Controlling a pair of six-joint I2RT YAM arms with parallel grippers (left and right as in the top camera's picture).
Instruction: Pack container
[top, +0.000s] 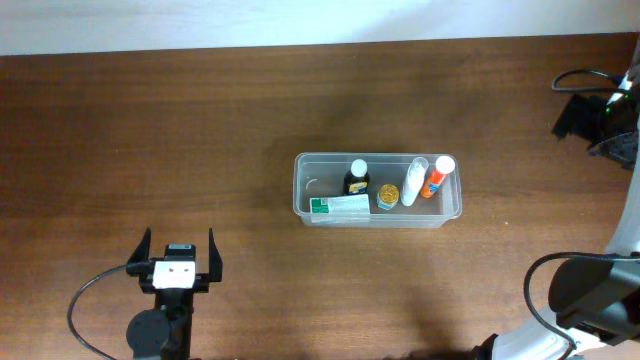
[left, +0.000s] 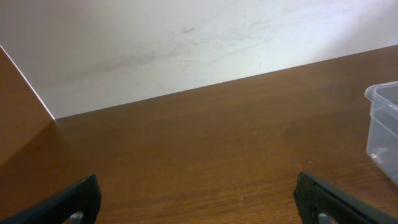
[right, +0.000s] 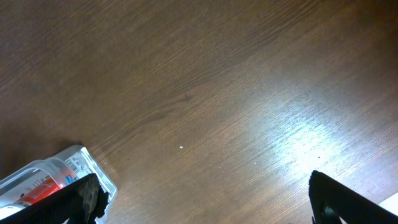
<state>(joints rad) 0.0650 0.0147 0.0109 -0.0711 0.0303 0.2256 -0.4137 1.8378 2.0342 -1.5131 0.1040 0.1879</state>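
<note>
Overhead: the container (top: 298, 188) sits mid-table, already loaded with a dark bottle (top: 357, 178), a green-and-white box (top: 340, 206), a yellow-lidded jar (top: 387, 195), a white tube (top: 413, 182) and an orange bottle (top: 437, 177). I see nothing loose on the wood, so I reckon packing is basically done. My left gripper (top: 178, 240) is near the front edge, well apart from the tub, jaws spread wide and holding nothing.

Left wrist: both fingers gape over bare table and the tub's corner (left: 382, 124) peeks in at right. If I move, I'd swing wide of that wall.

Right wrist: my right gripper (right: 205, 205) is spread wide too, and empty. The tub's corner (right: 59, 171) shows beside one finger, but I'm high above the table and well clear of it.
</note>
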